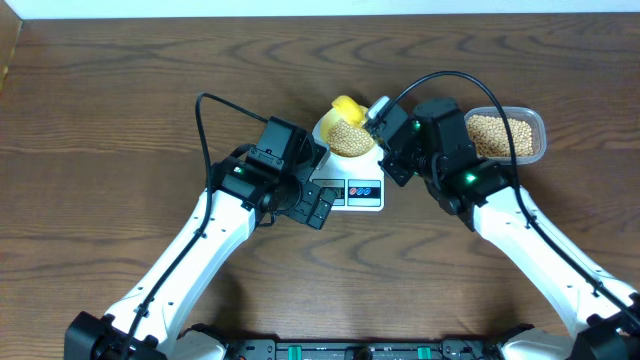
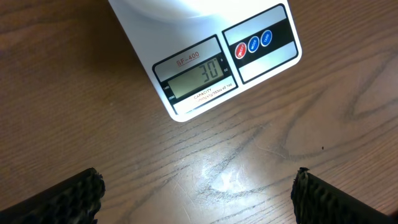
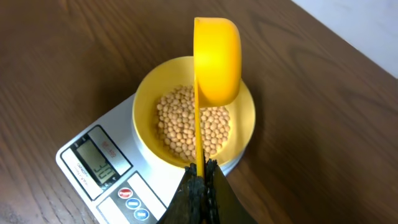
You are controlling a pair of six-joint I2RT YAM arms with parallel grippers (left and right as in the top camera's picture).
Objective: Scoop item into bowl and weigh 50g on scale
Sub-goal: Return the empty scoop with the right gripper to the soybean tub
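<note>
The pale-yellow bowl (image 3: 144,99) stands on the white scale (image 3: 81,146) and holds a layer of tan beans (image 3: 186,127). On the scale (image 2: 261,56), the display reads 30. My right gripper (image 3: 201,167) is shut on the handle of a bright yellow scoop (image 3: 217,59), which is turned on its side over the bowl, with no beans showing in it. My left gripper (image 2: 198,180) hangs open over bare table just in front of the scale, holding nothing. Overhead, the bowl (image 1: 323,127) and scoop (image 1: 347,107) lie between both arms.
A clear plastic tub (image 1: 538,128) full of beans stands to the right of the scale, behind my right arm. Black cables arc over both arms. The wooden table runs bare to the left and far right.
</note>
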